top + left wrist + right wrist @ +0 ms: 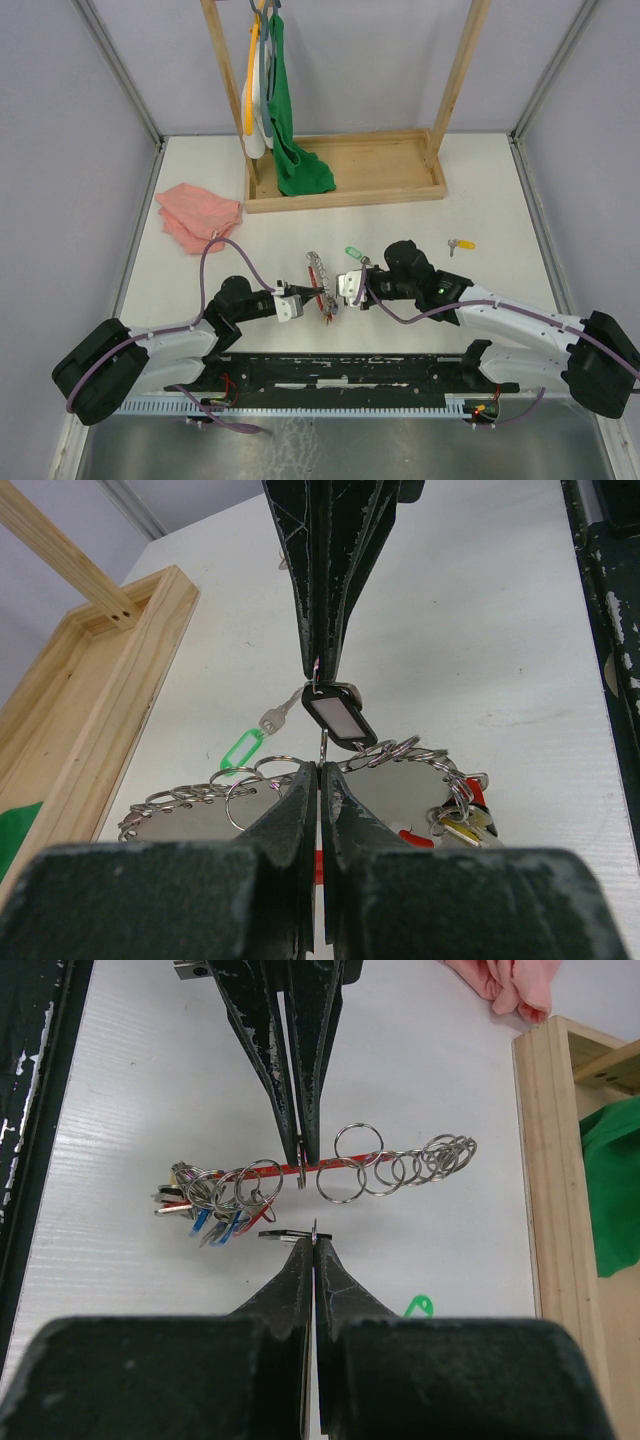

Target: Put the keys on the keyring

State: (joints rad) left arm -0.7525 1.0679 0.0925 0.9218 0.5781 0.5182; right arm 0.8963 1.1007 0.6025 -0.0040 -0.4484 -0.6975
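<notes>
The keyring, a thin red and grey loop strung with several split rings, hangs edge-on between the two grippers. A bunch of tagged keys sits at one end. My left gripper is shut on the loop's wire. My right gripper is shut on the small ring of a black-tagged key, which hangs just above the loop. A green-tagged key lies on the table behind the grippers. A yellow-tagged key lies further right.
A pink cloth lies at the back left. A wooden tray with upright posts holds a green cloth at the back. The black base rail runs along the near edge.
</notes>
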